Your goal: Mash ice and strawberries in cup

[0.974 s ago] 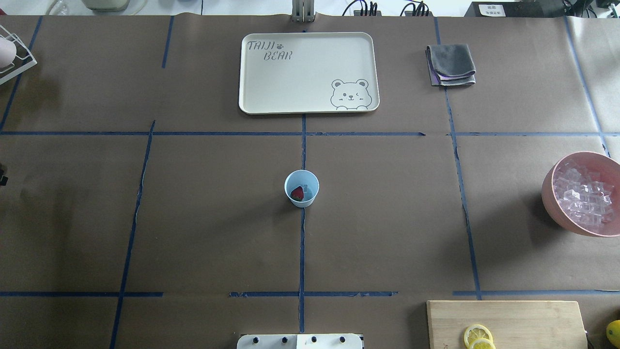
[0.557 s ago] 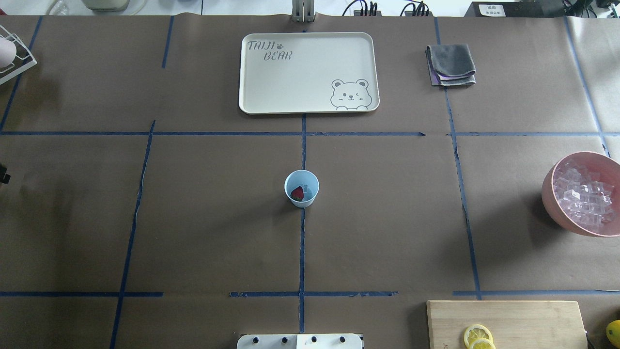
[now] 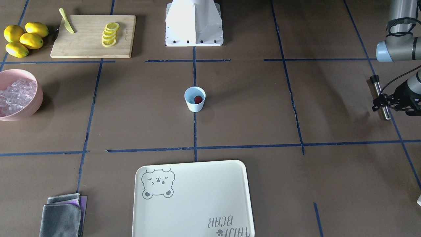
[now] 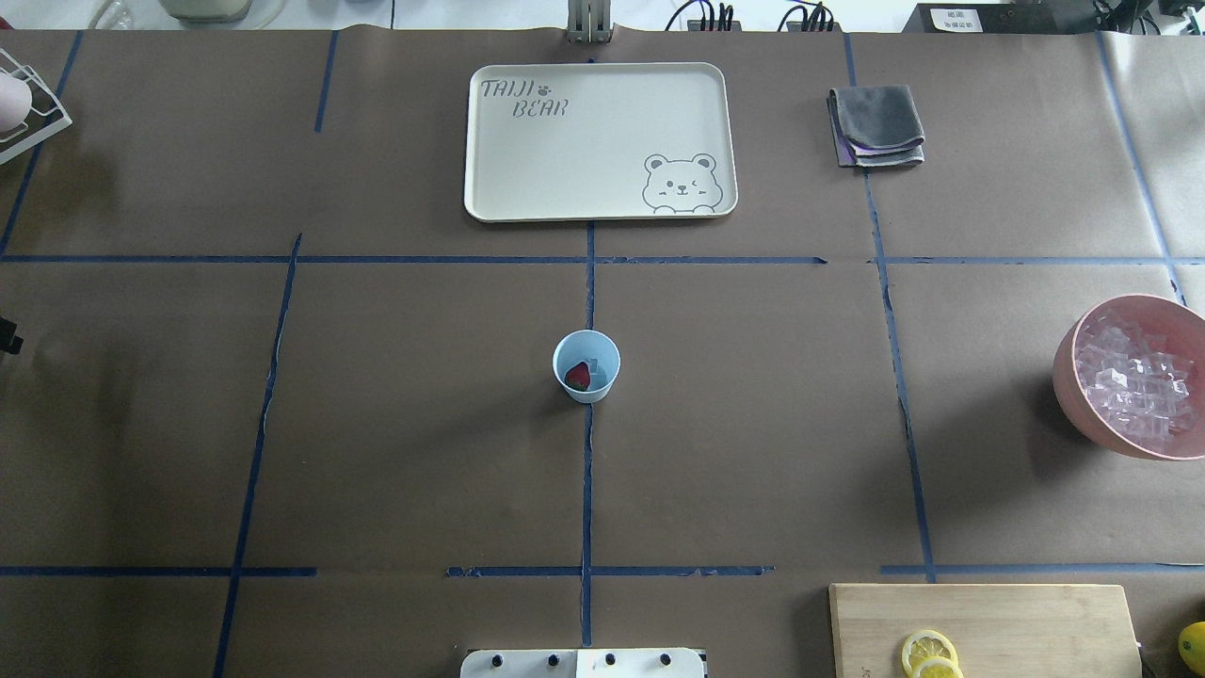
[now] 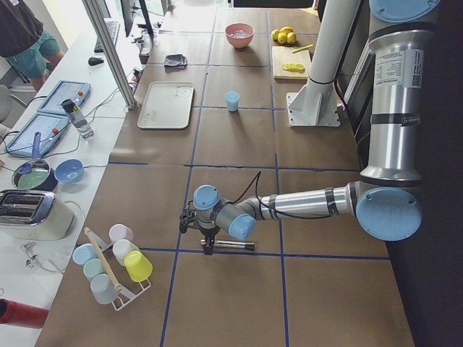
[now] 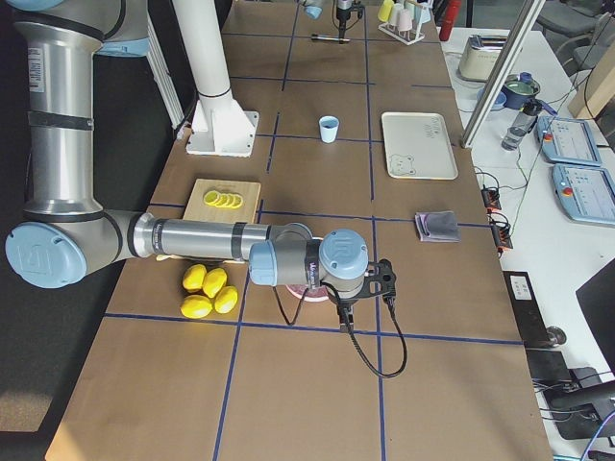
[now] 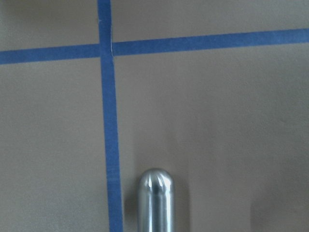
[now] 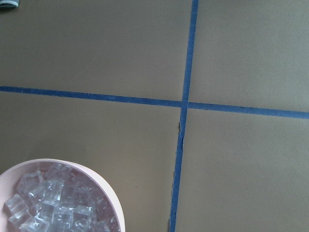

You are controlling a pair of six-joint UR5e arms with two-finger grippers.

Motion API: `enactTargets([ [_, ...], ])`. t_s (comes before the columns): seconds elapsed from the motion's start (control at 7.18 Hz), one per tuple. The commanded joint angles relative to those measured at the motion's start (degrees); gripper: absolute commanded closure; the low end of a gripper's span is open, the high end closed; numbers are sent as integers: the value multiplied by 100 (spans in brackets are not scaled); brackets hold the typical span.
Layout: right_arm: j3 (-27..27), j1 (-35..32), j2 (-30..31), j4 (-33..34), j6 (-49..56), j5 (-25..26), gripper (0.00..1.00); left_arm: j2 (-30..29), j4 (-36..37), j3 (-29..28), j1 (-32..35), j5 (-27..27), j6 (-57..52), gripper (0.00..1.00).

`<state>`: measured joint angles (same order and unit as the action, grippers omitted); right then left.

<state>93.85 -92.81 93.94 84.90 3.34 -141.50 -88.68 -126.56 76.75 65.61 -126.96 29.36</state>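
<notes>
Cup [image 4: 603, 388] with strawberry [image 4: 578, 376] and ice [image 4: 596, 367], pink bowl [image 4: 1073, 395] of ice cubes [image 4: 1134, 386], left tool [image 3: 383, 101], right tool [image 6: 386, 283], grips unclear

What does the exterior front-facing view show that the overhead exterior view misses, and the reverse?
Only front-facing: the left gripper at a metal rod, a knife on the cutting board, and all four lemons, where overhead catches one lemon's edge. Only overhead: a white wire rack's corner at the left edge. Both: the cup holding the strawberry, the bear tray, the grey cloth, the pink bowl of ice, lemon slices.
</notes>
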Motion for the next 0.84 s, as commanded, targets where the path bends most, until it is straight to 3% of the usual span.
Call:
enactTargets([
  [0.0, 1, 0, -7, 0, 0, 0, 0, 9, 0, -38, 13, -5, 0, 1],
  [0.7, 19, 0, -7, 0, 0, 0, 0, 18, -158, -134, 22, -13, 9, 30],
])
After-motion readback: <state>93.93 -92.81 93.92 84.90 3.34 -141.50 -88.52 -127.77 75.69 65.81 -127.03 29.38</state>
